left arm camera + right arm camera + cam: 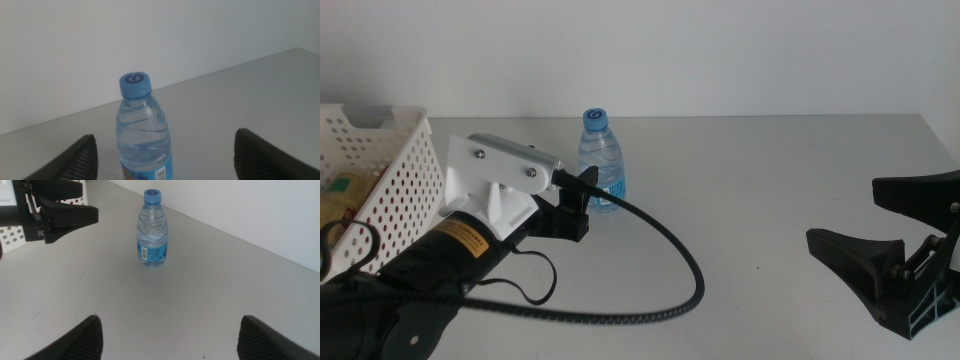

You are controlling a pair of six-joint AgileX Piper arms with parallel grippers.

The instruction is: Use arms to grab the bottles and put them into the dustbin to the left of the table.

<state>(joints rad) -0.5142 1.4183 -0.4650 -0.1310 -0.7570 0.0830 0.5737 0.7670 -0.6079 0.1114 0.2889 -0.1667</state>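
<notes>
The small water bottle stands upright near the back of the counter, its blue cap on and its blue label low on the clear body. The left gripper sits just in front of it, jaws spread wide with the bottle framed between them in the left wrist view (neither jaw touches it). The left arm reaches up from the lower left corner, tilted forward, its white housing on top, a yellow label on the dark body and a black cable looping out over the counter. At the left edge stands the white perforated dustbin; something yellowish lies inside, too hidden to name. The right gripper waits at the right side, well apart from the bottle, jaws also spread wide, pointing across the counter toward the bottle
</notes>
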